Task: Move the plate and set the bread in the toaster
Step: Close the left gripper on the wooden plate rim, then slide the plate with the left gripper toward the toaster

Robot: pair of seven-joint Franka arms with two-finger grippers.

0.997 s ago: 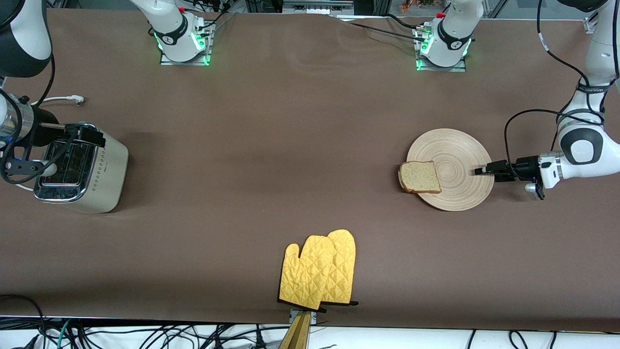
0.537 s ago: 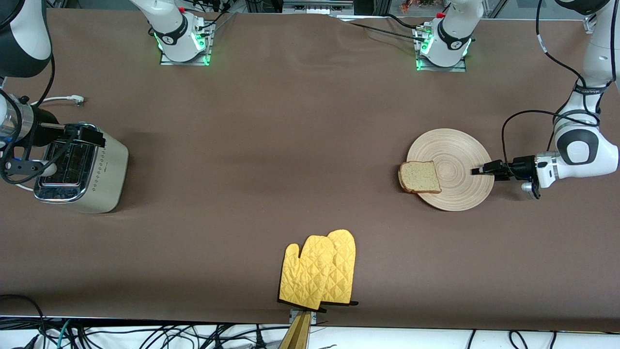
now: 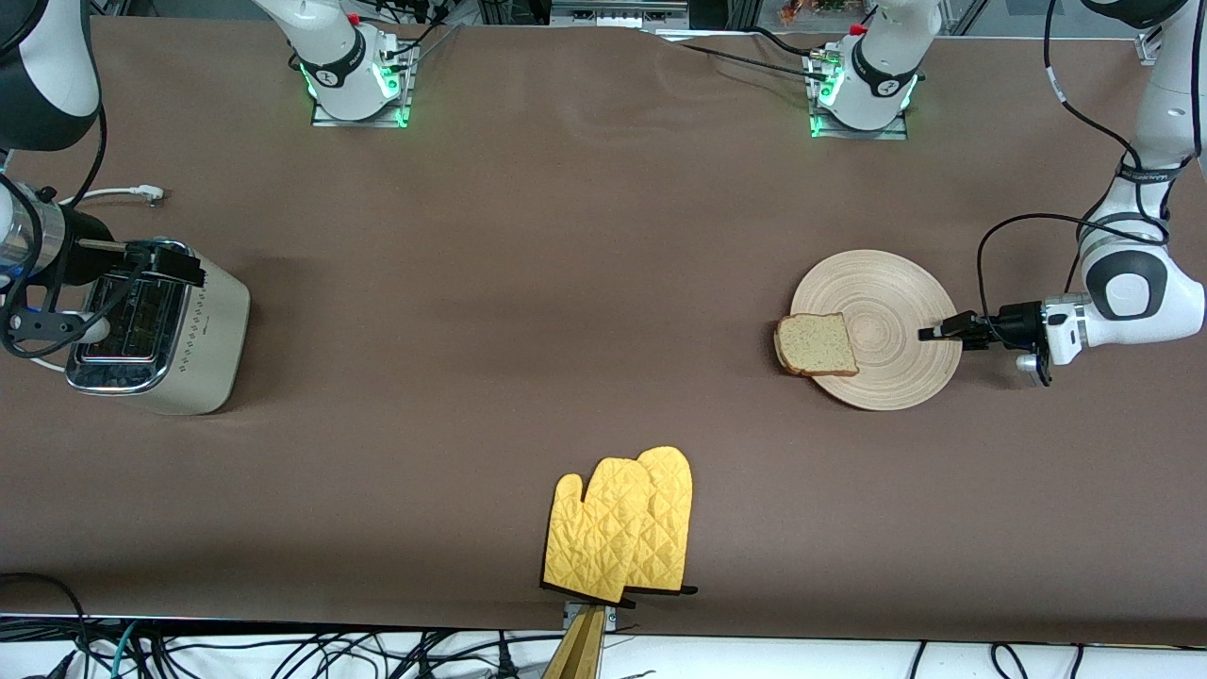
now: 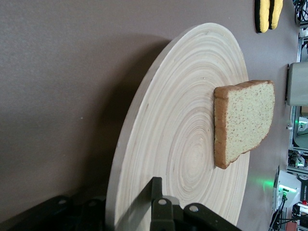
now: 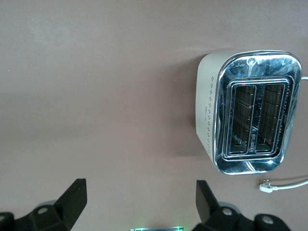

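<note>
The pale wooden plate [image 3: 896,302] lies toward the left arm's end of the table. The bread [image 3: 817,343] rests on its edge toward the toaster and overhangs it. My left gripper [image 3: 934,331] is shut on the plate's rim at the edge away from the bread. In the left wrist view one finger [image 4: 156,190] lies on top of the plate [image 4: 178,120], with the bread [image 4: 245,120] farther along. The cream toaster [image 3: 156,330] stands at the right arm's end. My right gripper [image 3: 104,292] hangs open over it, holding nothing. The right wrist view shows both slots of the toaster [image 5: 250,125] and the right gripper [image 5: 139,202].
A pair of yellow oven mitts [image 3: 622,528] lies near the table's front edge, midway along it. The toaster's white cord and plug [image 3: 141,193] trail on the table farther from the front camera than the toaster.
My left gripper has slid a little onto the plate's rim and shut on it. The plate, the bread and the right arm have not moved.
</note>
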